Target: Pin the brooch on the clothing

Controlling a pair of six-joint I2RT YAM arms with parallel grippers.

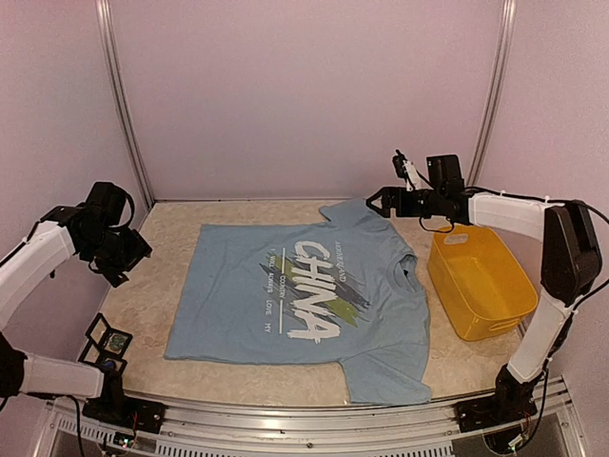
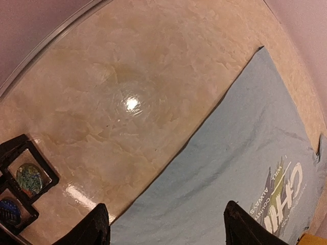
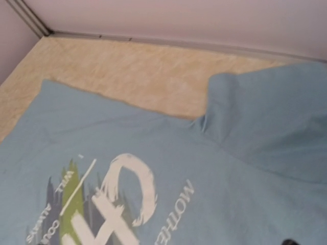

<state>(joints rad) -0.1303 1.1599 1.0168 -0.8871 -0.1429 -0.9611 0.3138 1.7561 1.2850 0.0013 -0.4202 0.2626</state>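
Pale marbled table (image 1: 143,286) fills the lower middle of the top view. The light blue T-shirt (image 1: 238,295) lies flat, face up, in the middle of it, with the white CHINA print over grey and green streaks showing. Its collar is toward the right, its hem toward the left, one sleeve at the far side and one at the near edge. A yellow bin (image 1: 455,303) sits on the table just right of the shirt, near the collar. The right arm reaches in from the right above the bin. The right gripper (image 1: 377,202) hangs over the far sleeve with jaws spread wide and nothing seen between them; its wrist view shows mostly shirt and that sleeve. The left gripper (image 2: 167,206) hovers off the shirt's left side above the hem edge. Its two dark fingers (image 2: 97,227) are well apart with nothing gripped. Two black square-framed cases (image 2: 43,160) lie on the bare table at the near-left corner, well apart from the shirt. One holds a greenish round piece (image 2: 29,177), the other a dark blue round piece (image 2: 9,212). Too small to tell whether the blue one is the brooch. Neither claw is near the cases.
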